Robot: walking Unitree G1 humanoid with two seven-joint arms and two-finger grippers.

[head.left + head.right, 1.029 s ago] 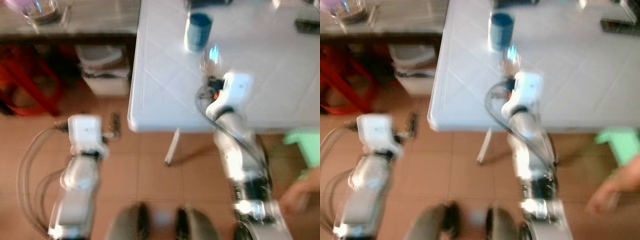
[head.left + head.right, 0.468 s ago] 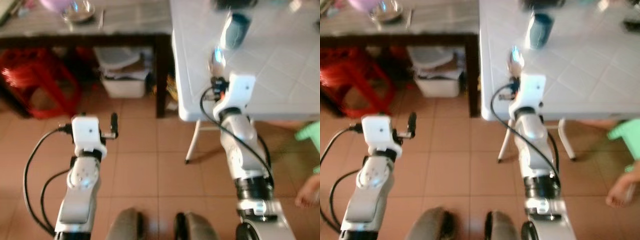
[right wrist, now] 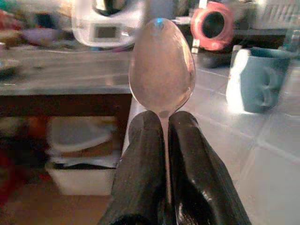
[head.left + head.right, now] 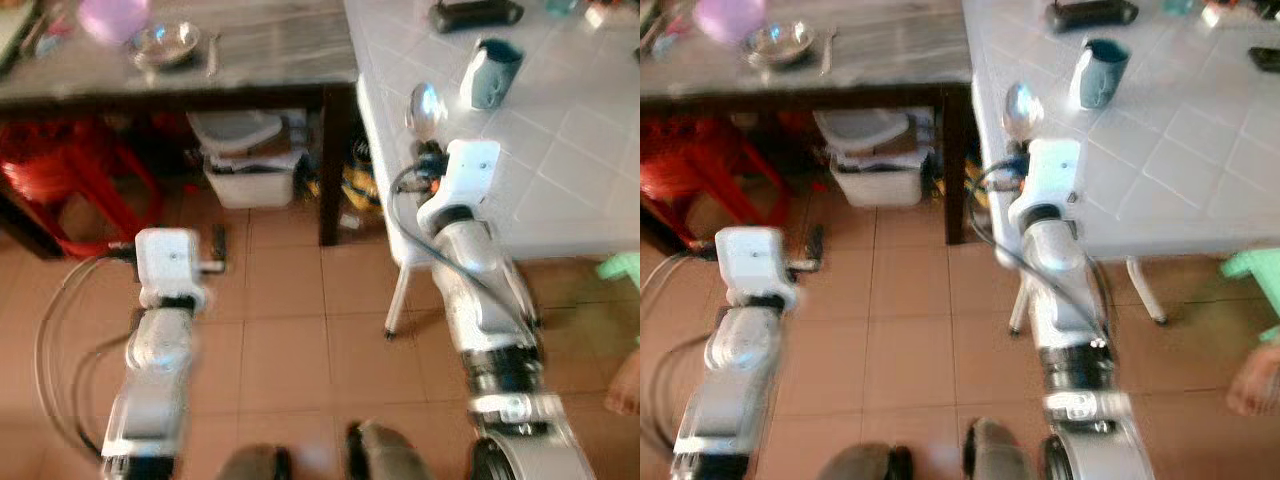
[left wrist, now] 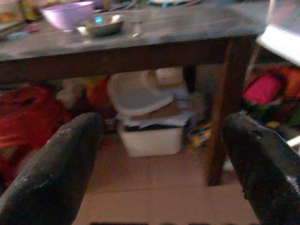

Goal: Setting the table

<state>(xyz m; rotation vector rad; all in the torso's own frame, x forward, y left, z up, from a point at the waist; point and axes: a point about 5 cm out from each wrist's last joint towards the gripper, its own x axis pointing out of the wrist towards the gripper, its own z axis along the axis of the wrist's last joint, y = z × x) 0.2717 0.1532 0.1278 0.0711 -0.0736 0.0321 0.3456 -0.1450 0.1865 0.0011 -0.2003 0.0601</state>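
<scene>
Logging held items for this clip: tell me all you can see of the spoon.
The spoon is shiny, silver-looking metal with an oval bowl. Its thin handle is pinched between the right tool's two black fingers, with the bowl sticking out past the fingertips. It is held over the near corner of the white table, short of the blue mug.

Terracotta tile floor point(image 4: 290, 300); dark bench point(image 4: 200, 60) far left; white tiled table point(image 4: 560, 150) right; red stool point(image 4: 60, 190) under bench.
</scene>
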